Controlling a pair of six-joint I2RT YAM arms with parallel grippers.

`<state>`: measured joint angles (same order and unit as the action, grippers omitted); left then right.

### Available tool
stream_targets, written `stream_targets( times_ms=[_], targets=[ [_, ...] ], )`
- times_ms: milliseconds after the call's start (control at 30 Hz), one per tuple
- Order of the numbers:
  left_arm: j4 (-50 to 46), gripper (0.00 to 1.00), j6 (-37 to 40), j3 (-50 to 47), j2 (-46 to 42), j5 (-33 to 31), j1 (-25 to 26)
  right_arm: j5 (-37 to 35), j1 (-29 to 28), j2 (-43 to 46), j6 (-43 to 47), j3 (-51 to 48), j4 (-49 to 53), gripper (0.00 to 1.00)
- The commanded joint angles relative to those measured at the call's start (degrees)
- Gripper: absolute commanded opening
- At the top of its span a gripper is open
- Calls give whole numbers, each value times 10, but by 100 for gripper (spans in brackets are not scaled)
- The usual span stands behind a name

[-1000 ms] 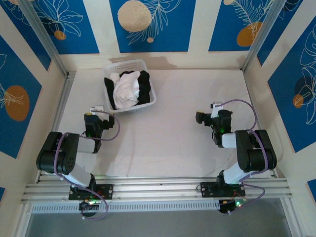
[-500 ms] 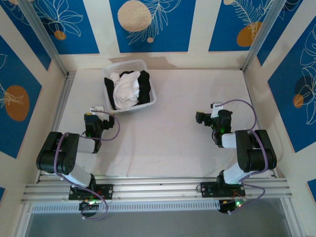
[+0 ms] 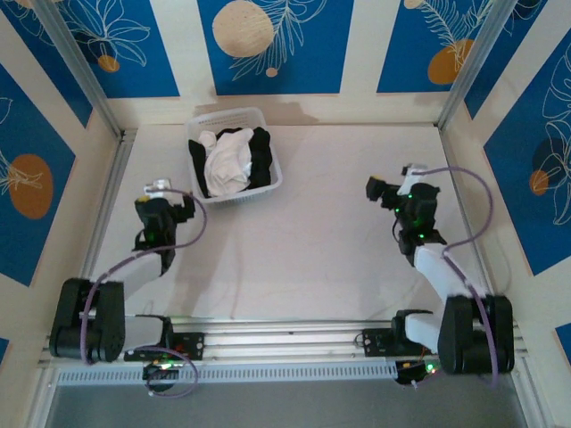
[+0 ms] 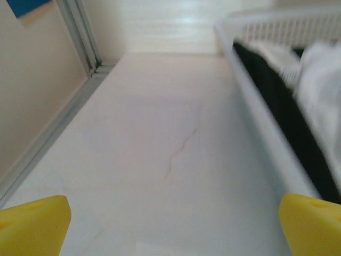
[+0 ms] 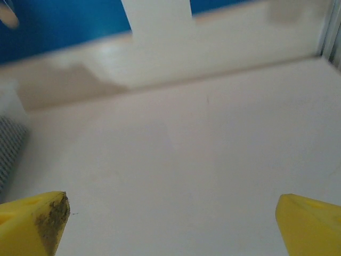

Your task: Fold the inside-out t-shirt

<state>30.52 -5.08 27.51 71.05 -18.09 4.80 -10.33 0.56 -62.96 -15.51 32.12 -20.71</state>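
The inside-out t-shirt (image 3: 227,161) lies bunched up, white, in the white plastic basket (image 3: 270,183) at the back left of the table. In the left wrist view the t-shirt (image 4: 321,88) is a blurred white heap at the right. My left gripper (image 3: 161,204) stands open just left of the basket's near corner, with bare table between its yellow fingertips (image 4: 33,225). My right gripper (image 3: 382,193) is open over the right half of the table, well away from the basket. Nothing sits between its yellow fingertips (image 5: 35,220).
A black garment (image 3: 260,157) shares the basket with the t-shirt and shows as a dark band (image 4: 281,106) behind the basket wall (image 4: 257,133). Low walls and metal rails (image 3: 109,201) border the table. The basket's mesh (image 5: 7,150) shows at the far left.
Both arms have stretched out. My left gripper has moved left and slightly farther back; my right gripper has moved right and farther back. Both stay open.
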Motion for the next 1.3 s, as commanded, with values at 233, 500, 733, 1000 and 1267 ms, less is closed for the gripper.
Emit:
stream_targets(
  times_ms=[233,500,733,1000,1267],
  targets=[
    [-311,96,-123,246,114,256,11,36,-277,-85,46,224,250,95],
    [-441,89,-27,424,253,206,97,20,-310,-146,43,261,267,94],
    [-510,74,-18,531,361,183,105,10,-303,-131,30,236,289,94],
    [-559,37,-4,633,433,185,104,17,-290,-105,14,214,302,94],
    [-527,0,-13,685,290,184,105,3,-271,-40,17,208,343,95]
  ],
)
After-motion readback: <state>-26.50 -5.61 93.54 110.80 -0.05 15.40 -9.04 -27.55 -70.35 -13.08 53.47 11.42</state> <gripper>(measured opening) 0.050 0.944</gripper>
